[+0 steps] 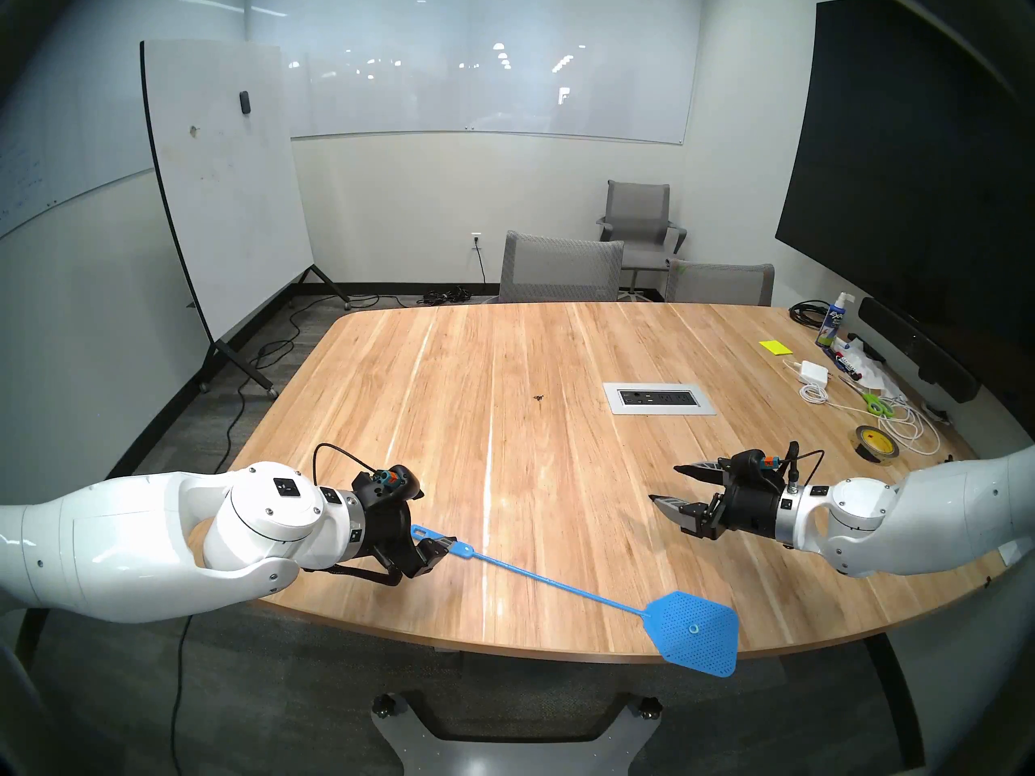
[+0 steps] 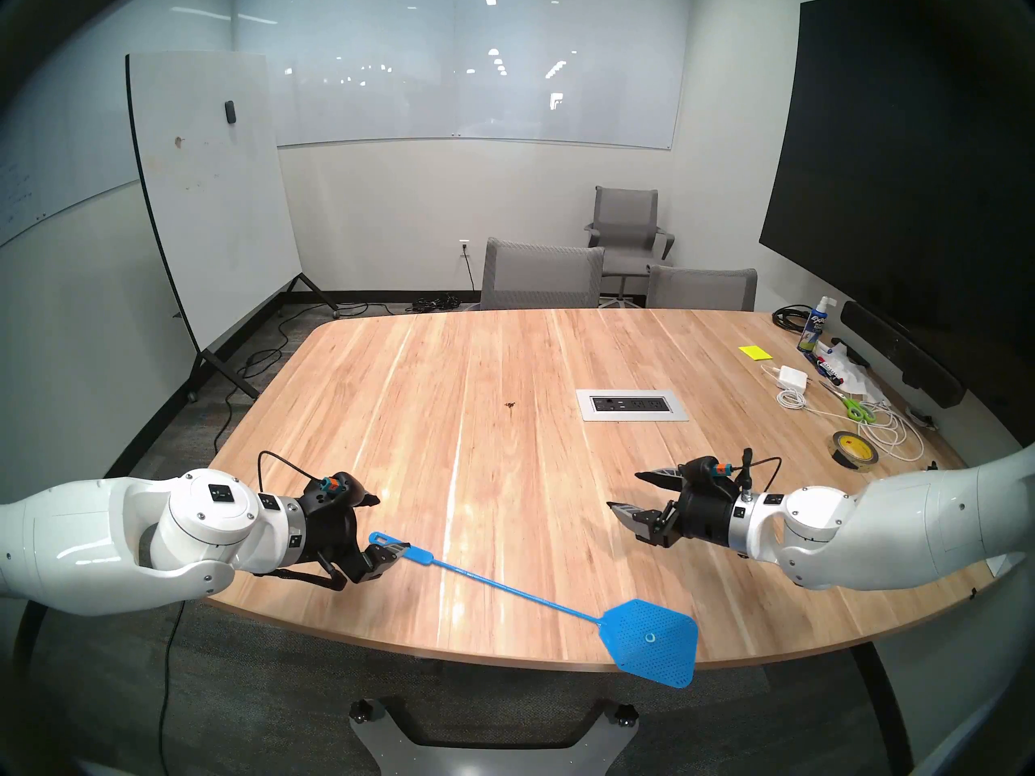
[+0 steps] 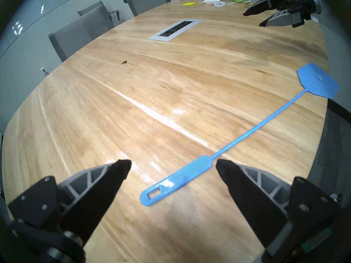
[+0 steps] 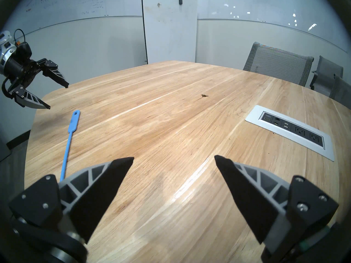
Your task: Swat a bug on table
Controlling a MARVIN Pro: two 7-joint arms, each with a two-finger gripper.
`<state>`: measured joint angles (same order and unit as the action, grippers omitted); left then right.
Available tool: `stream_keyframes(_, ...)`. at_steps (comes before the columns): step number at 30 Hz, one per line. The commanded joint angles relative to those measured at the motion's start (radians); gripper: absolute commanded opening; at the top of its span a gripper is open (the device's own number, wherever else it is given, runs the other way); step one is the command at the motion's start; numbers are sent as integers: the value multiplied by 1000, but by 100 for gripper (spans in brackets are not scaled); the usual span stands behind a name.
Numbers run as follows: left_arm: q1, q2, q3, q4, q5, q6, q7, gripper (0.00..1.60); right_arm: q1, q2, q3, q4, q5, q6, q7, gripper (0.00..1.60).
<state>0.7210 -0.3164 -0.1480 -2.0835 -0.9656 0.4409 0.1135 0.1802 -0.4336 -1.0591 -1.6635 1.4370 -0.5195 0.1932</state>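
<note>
The bug (image 1: 539,397) (image 2: 510,405) is a tiny dark speck near the middle of the light-wood table (image 1: 448,366), also in the wrist views (image 3: 124,62) (image 4: 204,95). A blue fly swatter (image 1: 691,629) (image 4: 69,141) lies flat by the near edge, its head hanging over the rim. My left gripper (image 1: 431,523) (image 3: 172,162) is open, its fingers on either side of the swatter's handle (image 3: 180,179) without gripping it. At the near right, my right gripper (image 1: 663,483) (image 4: 173,157) hovers open and holds nothing.
A silver power-outlet panel (image 1: 659,398) is set into the table right of the bug. Tape roll (image 1: 877,444), green scissors (image 1: 873,404), white charger with cable (image 1: 812,373), yellow notes (image 1: 774,347) and a spray bottle (image 1: 833,321) crowd the right side. Grey chairs (image 1: 560,265) stand behind.
</note>
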Motion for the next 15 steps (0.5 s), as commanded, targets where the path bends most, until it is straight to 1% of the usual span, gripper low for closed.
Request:
stream_keyframes(1, -11, -70, 11, 31, 30, 31, -27, 160, 10, 3, 8, 3, -2, -8, 3, 160)
stream_keyframes(5, -6, -95, 20, 71, 36, 18, -51, 160, 10, 3, 8, 3, -2, -9, 3, 160)
stream_keyframes(15, -7, -128, 30, 149, 46, -27, -122, 160, 10, 3, 8, 3, -3, -9, 3, 160)
